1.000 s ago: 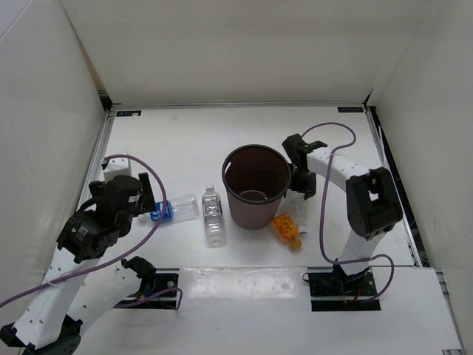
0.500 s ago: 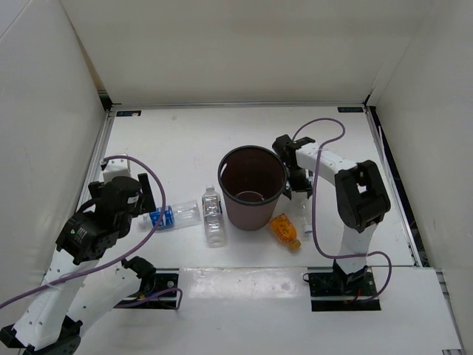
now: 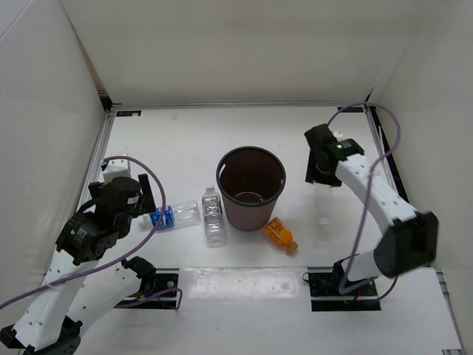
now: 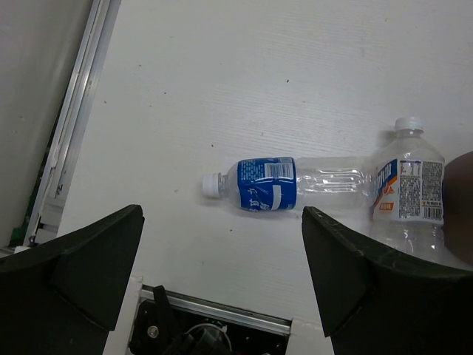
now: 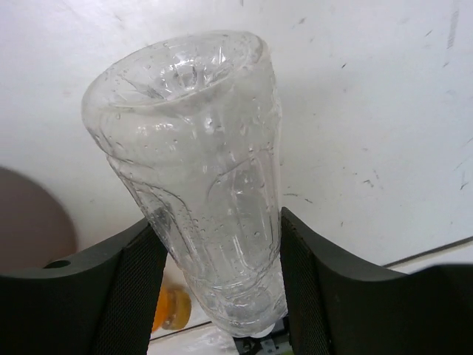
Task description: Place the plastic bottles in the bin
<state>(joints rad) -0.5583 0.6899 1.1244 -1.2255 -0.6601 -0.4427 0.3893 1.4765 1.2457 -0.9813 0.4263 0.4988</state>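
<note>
Right pincer (image 5: pixel 218 266) clamps clear bottle (image 5: pixel 199 148), apart from bin (image 3: pixel 251 149).

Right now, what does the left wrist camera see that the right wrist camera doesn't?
Only the left wrist view: the blue-label bottle and a white-capped bottle lying on the table, with the left gripper open and holding nothing. Only the right wrist view: a clear bottle squeezed in the right gripper, and a bit of the orange bottle. Both: the white table and an edge of the brown bin.

White arms (image 3: pixel 377 196), blk joints (image 3: pixel 405 248) & claws (image 4: pixel 222 270), purple cables (image 3: pixel 122 157).
</note>
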